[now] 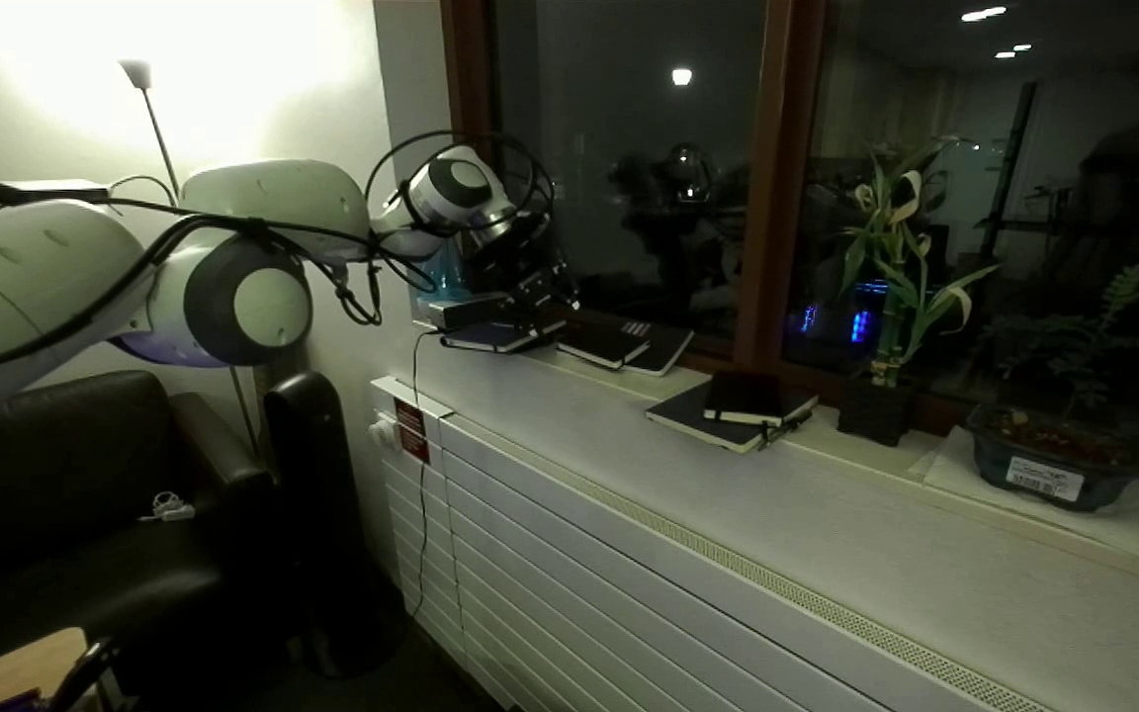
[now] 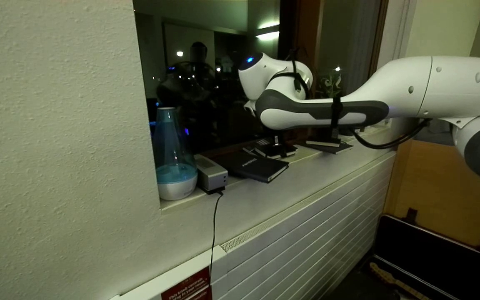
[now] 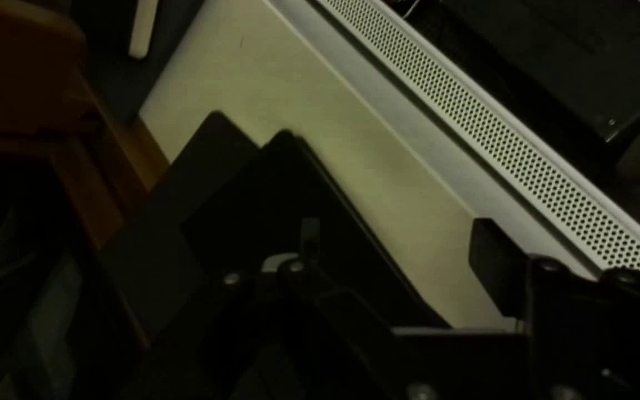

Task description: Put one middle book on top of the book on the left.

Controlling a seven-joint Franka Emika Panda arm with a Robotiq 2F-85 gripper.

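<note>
Two black middle books lie overlapped on the windowsill. The upper one [image 1: 601, 344] partly covers the lower one [image 1: 663, 348]. In the wrist view the upper book [image 3: 286, 189] lies over the lower, greyer one [image 3: 159, 266]. The left book [image 1: 490, 337], dark with white lettering, lies flat nearby and also shows in an exterior view [image 2: 252, 164]. My gripper [image 1: 552, 302] is over the area between the left and middle books. In the wrist view my gripper [image 3: 400, 250] is open, one finger over the upper middle book, the other over bare sill. Contact cannot be told.
A grey box [image 2: 211, 173] and a blue humidifier [image 2: 176, 171] stand beside the left book. A right-hand stack has a small black book [image 1: 743, 398] on a larger one [image 1: 693, 417]. Potted plants [image 1: 876, 405] stand beyond. The window frame [image 1: 767, 198] rises behind.
</note>
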